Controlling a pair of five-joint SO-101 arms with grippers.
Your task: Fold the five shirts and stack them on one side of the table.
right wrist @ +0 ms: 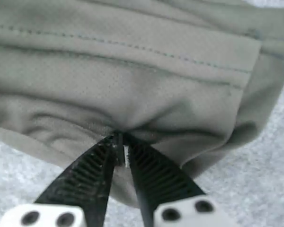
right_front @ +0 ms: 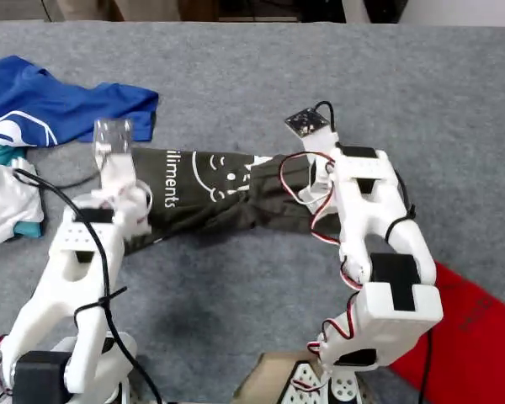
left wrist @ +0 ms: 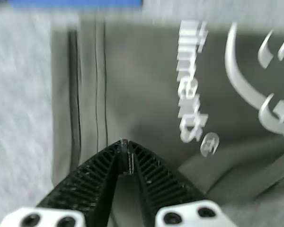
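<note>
A dark olive shirt (right_front: 210,189) with white print lies stretched across the middle of the grey table. My left gripper (left wrist: 124,150) is shut above the olive shirt (left wrist: 146,85) near its hem end, at the left of the high view (right_front: 133,204). My right gripper (right wrist: 120,144) is shut on a bunched fold of the olive shirt (right wrist: 132,71) at its other end, under the right arm (right_front: 320,172). A blue shirt (right_front: 59,101) lies crumpled at the far left, a white and teal shirt (right_front: 8,198) sits below it, and a red shirt (right_front: 471,337) lies at the near right.
The grey table surface (right_front: 236,286) is bare in front of the olive shirt and along the far edge (right_front: 320,59). A black cable (right_front: 50,189) runs from the left arm across the white shirt. A cardboard piece (right_front: 269,379) lies between the arm bases.
</note>
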